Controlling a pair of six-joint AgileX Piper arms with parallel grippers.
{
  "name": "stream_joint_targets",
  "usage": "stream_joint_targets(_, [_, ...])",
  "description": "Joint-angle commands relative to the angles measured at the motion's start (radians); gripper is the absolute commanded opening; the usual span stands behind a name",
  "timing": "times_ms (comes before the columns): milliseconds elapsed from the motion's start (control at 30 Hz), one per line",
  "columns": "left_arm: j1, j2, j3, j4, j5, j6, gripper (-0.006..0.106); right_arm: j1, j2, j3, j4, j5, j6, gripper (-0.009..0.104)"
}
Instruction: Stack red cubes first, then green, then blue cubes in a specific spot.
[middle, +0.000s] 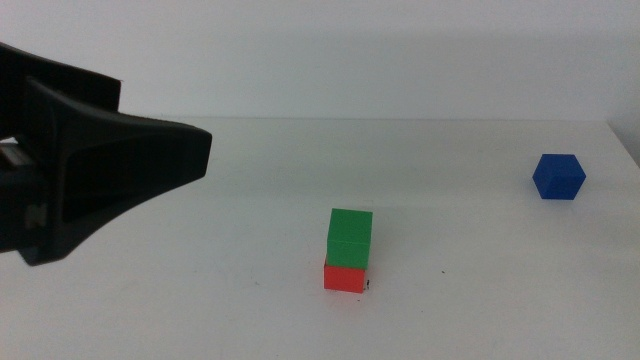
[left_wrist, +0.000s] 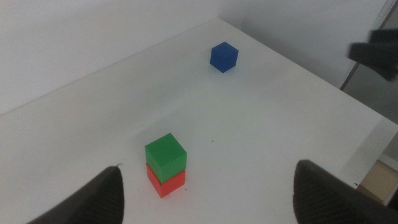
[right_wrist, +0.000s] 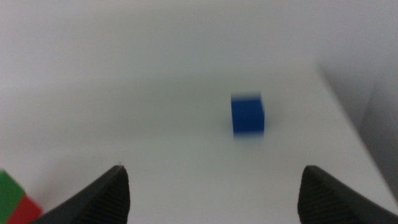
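Note:
The green cube (middle: 350, 237) sits on the red cube (middle: 345, 277) at the table's front middle; a tiny black mark (middle: 368, 286) shows at the red cube's base. The blue cube (middle: 558, 177) stands alone at the far right. My left gripper (middle: 195, 150) hangs high over the left side, well clear of the stack. In the left wrist view it (left_wrist: 208, 167) is open and empty above the stack (left_wrist: 165, 155). My right gripper (right_wrist: 213, 169) is open and empty, facing the blue cube (right_wrist: 247, 114) from a distance. It is out of the middle view.
The white table's right edge (left_wrist: 367, 118) drops off past the blue cube (left_wrist: 224, 56). A dark part of the other arm (left_wrist: 376, 50) shows beyond that edge in the left wrist view. The stack's corner (right_wrist: 11, 196) shows in the right wrist view.

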Motion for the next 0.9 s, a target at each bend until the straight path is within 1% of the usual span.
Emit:
stream_joint_targets(0, [0.001, -0.005, 0.005, -0.002, -0.015, 0.0, 0.091, -0.007, 0.2, -0.146, 0.001, 0.174, 0.001, 0.093])
stream_joint_targets(67, [0.001, -0.005, 0.005, -0.002, -0.015, 0.0, 0.091, -0.007, 0.35, -0.253, -0.002, 0.225, 0.001, 0.093])
stream_joint_targets(167, [0.001, -0.005, 0.005, -0.002, -0.015, 0.0, 0.091, -0.007, 0.547, -0.367, 0.02, 0.208, 0.004, 0.093])
stream_joint_targets(267, [0.001, -0.005, 0.005, -0.002, -0.015, 0.0, 0.091, -0.007, 0.695, -0.432, 0.022, 0.195, 0.004, 0.093])
stream_joint_targets(367, [0.001, -0.005, 0.005, -0.002, -0.015, 0.0, 0.091, -0.007, 0.84, -0.513, -0.001, 0.185, -0.002, 0.093])
stream_joint_targets(433, [0.001, -0.005, 0.005, -0.002, -0.015, 0.0, 0.091, -0.007, 0.95, -0.606, -0.001, 0.236, 0.0, 0.093])
stream_joint_targets(500, [0.001, -0.005, 0.005, -0.002, -0.015, 0.0, 0.091, -0.007, 1.079, -0.736, -0.001, 0.333, 0.0, 0.093])
stream_joint_targets(633, [0.001, -0.005, 0.005, -0.002, -0.015, 0.0, 0.091, -0.007, 1.311, -0.977, -0.07, 0.477, 0.007, 0.093])
stream_joint_targets(733, [0.001, -0.005, 0.005, -0.002, -0.015, 0.0, 0.091, -0.007, 1.449, -1.127, -0.15, 0.561, 0.051, 0.093])
stream_joint_targets(767, [0.001, -0.005, 0.005, -0.002, -0.015, 0.0, 0.091, -0.007, 1.489, -1.171, -0.18, 0.58, 0.053, 0.093])
stream_joint_targets(833, [0.001, -0.005, 0.005, -0.002, -0.015, 0.0, 0.091, -0.007, 1.559, -1.247, -0.218, 0.603, 0.053, 0.093])
stream_joint_targets(867, [0.001, -0.005, 0.005, -0.002, -0.015, 0.0, 0.091, -0.009, 1.589, -1.279, -0.227, 0.605, 0.053, 0.093])
